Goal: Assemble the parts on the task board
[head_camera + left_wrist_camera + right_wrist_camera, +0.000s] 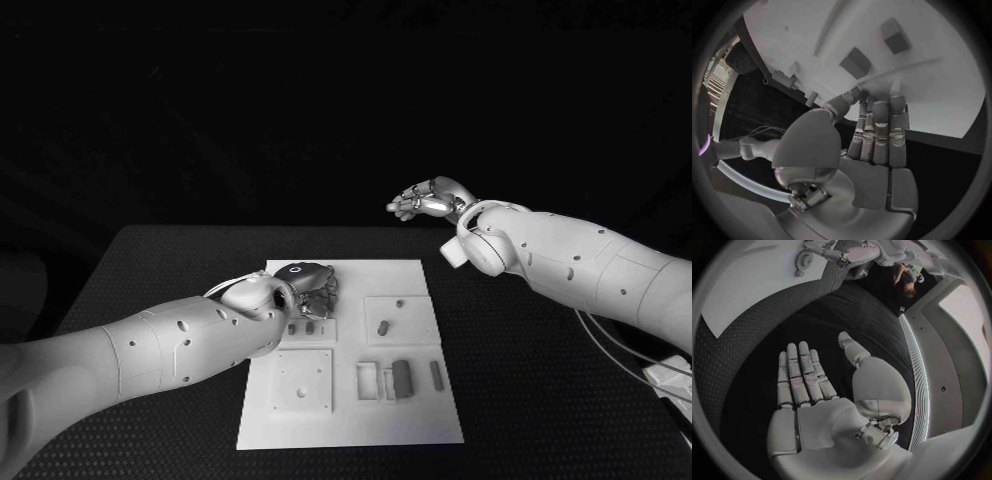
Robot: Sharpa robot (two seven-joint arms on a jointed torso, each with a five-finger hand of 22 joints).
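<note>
A: What's laid out on the bench?

B: The white board lies flat in the middle of it, with the small parts in and beside its recesses, on both the left and right.

A: And the arms?

B: The left hand is low over the far-left part of the board, fingers together and pointing down, their tips at or just off the surface beside two small blocks. I can't tell whether it pinches anything. The right hand is raised beyond the far edge of the board, well apart from it, flat and spread, holding nothing.

A: So which step is it?

B: I'd judge the left hand is reaching for one of those far-left pieces, early in the assembly. Next it needs a firm pinch on a single block, lifted without nudging its neighbour.
</note>
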